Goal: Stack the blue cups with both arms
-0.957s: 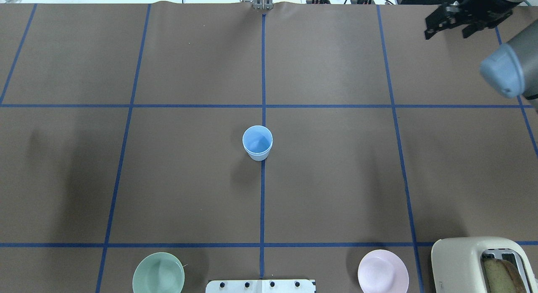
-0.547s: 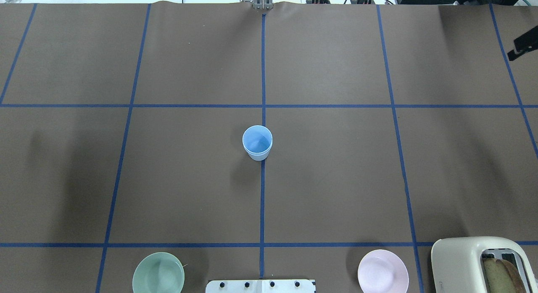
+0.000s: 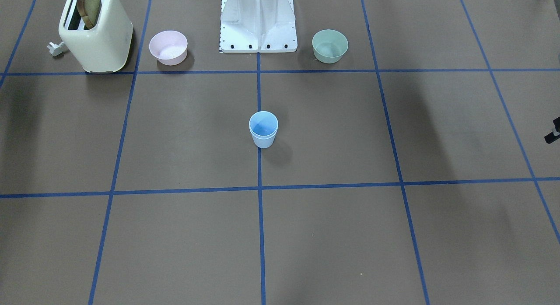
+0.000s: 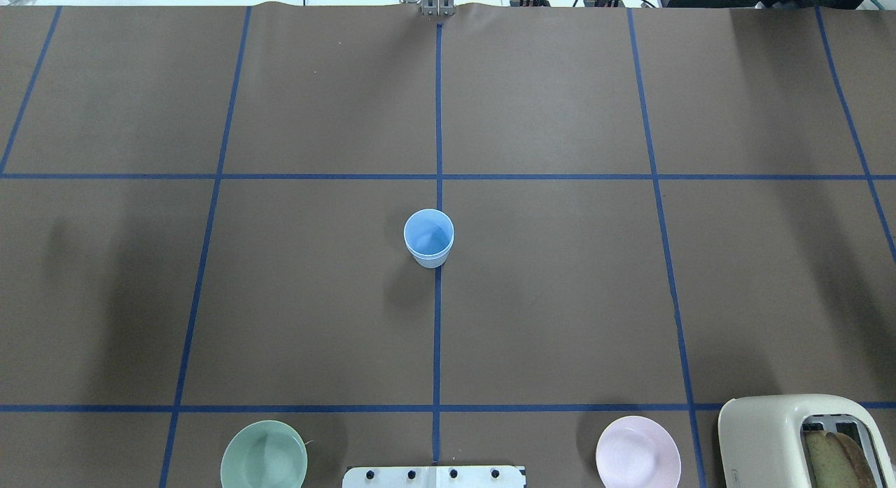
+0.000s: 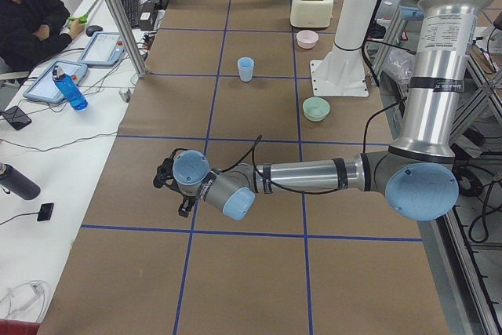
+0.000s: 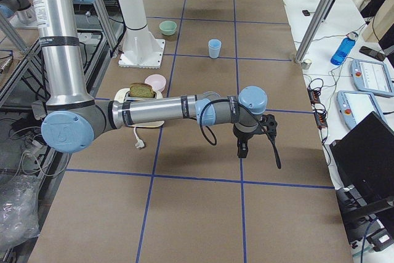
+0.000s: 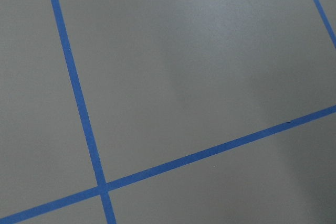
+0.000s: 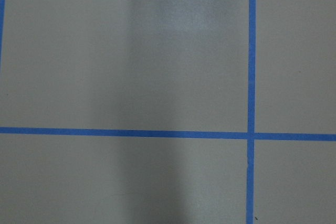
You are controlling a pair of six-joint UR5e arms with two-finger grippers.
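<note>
Blue cups unmoved (nested), R gripper now off overhead view

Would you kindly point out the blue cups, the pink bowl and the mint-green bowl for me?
blue cups [image 4: 428,237], overhead exterior view, inside of the upper nested cup.
pink bowl [image 4: 638,451], overhead exterior view, middle of its inside.
mint-green bowl [image 3: 330,46], exterior front-facing view, middle of its inside.

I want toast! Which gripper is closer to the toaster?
Right. The right gripper hangs on the toaster's side of the cups; the left gripper is far off on the other side.
</note>
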